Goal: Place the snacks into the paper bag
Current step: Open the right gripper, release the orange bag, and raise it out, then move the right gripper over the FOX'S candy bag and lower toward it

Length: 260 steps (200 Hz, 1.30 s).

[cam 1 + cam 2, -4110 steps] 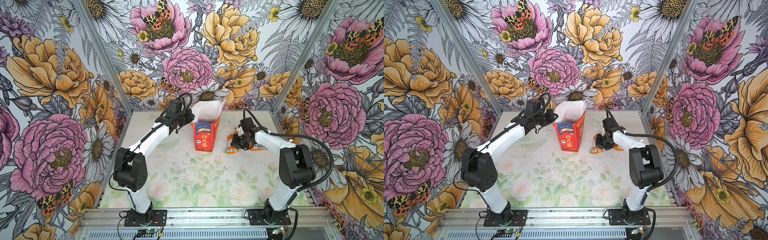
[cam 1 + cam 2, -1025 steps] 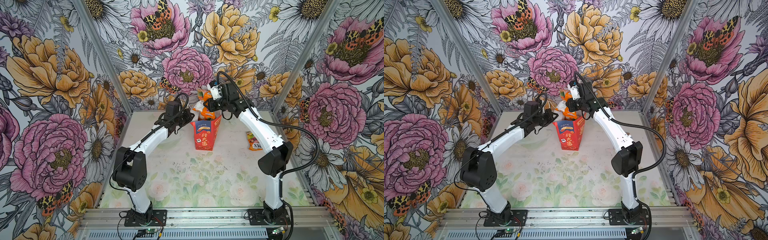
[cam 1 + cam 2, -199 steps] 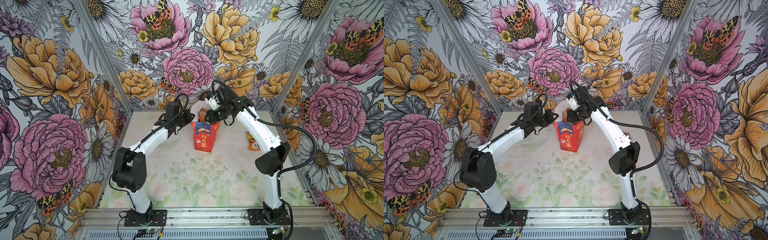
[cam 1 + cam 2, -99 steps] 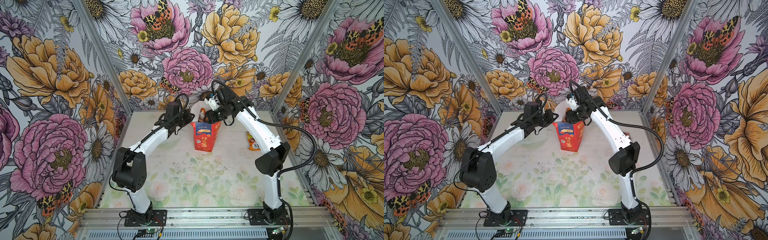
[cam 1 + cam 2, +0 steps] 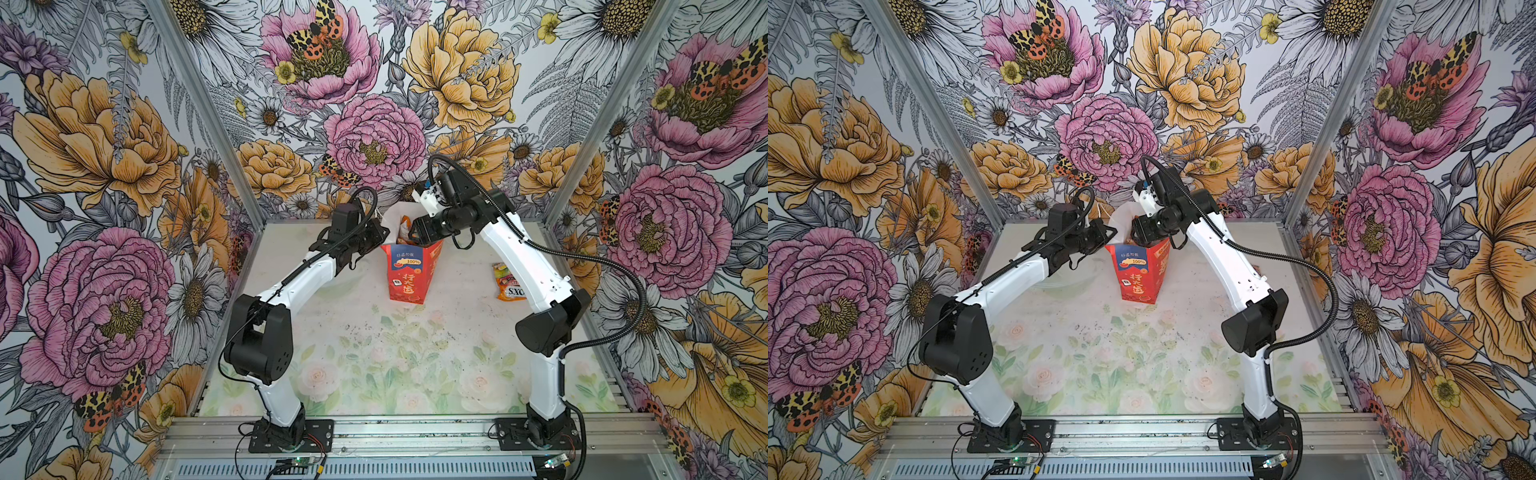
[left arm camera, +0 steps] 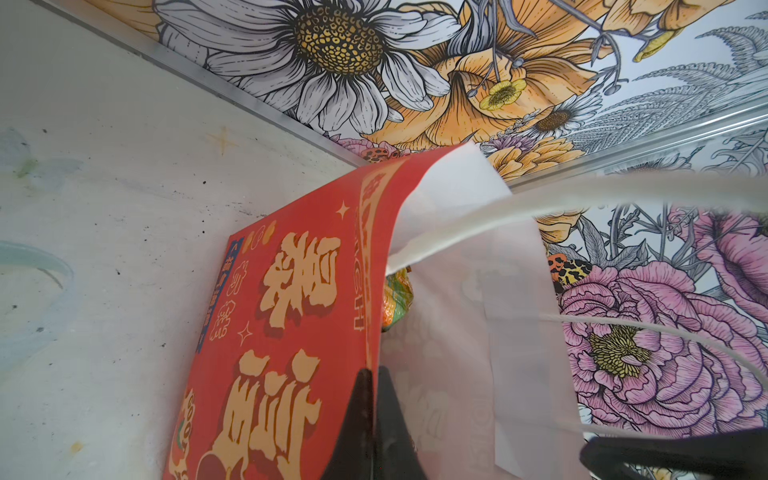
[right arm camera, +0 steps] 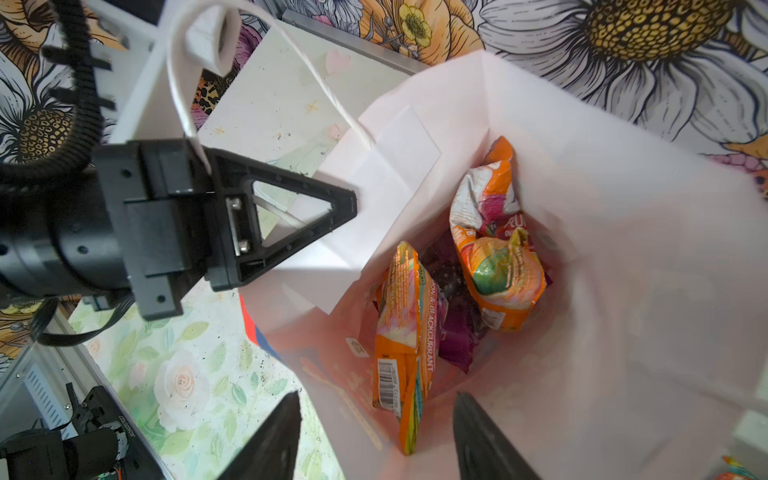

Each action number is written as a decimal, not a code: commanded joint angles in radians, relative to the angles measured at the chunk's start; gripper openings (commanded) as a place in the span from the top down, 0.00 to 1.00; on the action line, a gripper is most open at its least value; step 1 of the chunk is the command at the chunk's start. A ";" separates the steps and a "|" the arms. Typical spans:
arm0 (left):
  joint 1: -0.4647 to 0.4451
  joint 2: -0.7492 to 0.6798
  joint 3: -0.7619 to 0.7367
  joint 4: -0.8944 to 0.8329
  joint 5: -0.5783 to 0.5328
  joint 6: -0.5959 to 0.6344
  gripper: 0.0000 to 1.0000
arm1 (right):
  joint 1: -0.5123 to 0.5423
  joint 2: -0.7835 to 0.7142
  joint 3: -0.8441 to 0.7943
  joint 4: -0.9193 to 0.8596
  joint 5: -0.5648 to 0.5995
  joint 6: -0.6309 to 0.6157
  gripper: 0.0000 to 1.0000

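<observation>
Quick pass, front to back. Nearest me is bare worktop (image 5: 374,357) with its rose print. Mid-worktop the paper bag (image 5: 409,274) (image 5: 1139,270) stands upright with its mouth open. To its right and well apart, one FOX'S packet (image 5: 509,284) lies flat on the worktop, partly behind my right arm. At the bag's left rim my left hand (image 5: 376,237) (image 6: 371,376) is clamped tight on the bag wall. My right hand (image 5: 417,232) (image 7: 376,397) sits over the mouth, jaws moderately apart, gripping nothing. In the right wrist view, inside the bag, an orange packet (image 7: 401,332) stands on edge and a second orange packet (image 7: 496,253) is crumpled. A purple packet (image 7: 455,336) lies between them. The cord handle (image 7: 345,112) loops back to the left hand. The floral wall (image 5: 374,124) is behind.
</observation>
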 commanded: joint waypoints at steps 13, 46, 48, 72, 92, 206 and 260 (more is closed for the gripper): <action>0.004 -0.024 -0.013 0.007 -0.019 0.001 1.00 | 0.001 -0.099 0.014 -0.030 0.063 -0.034 0.44; 0.005 -0.017 -0.009 0.008 -0.013 -0.001 1.00 | -0.008 -0.154 -0.030 -0.032 0.103 -0.037 0.43; 0.006 -0.016 -0.009 0.009 -0.012 -0.002 1.00 | -0.008 -0.160 -0.034 -0.032 0.105 -0.037 0.43; 0.005 -0.015 -0.008 0.008 -0.011 -0.002 1.00 | -0.017 -0.204 -0.081 -0.030 0.142 -0.027 0.41; 0.007 -0.013 -0.003 0.009 -0.008 -0.003 1.00 | -0.023 -0.244 -0.134 -0.030 0.176 -0.016 0.38; 0.012 -0.003 0.003 0.013 0.002 -0.004 1.00 | -0.250 -0.558 -0.616 0.144 0.248 0.093 0.06; 0.012 -0.002 0.003 0.012 0.002 -0.004 1.00 | -0.406 -0.579 -0.735 0.145 0.223 0.097 0.02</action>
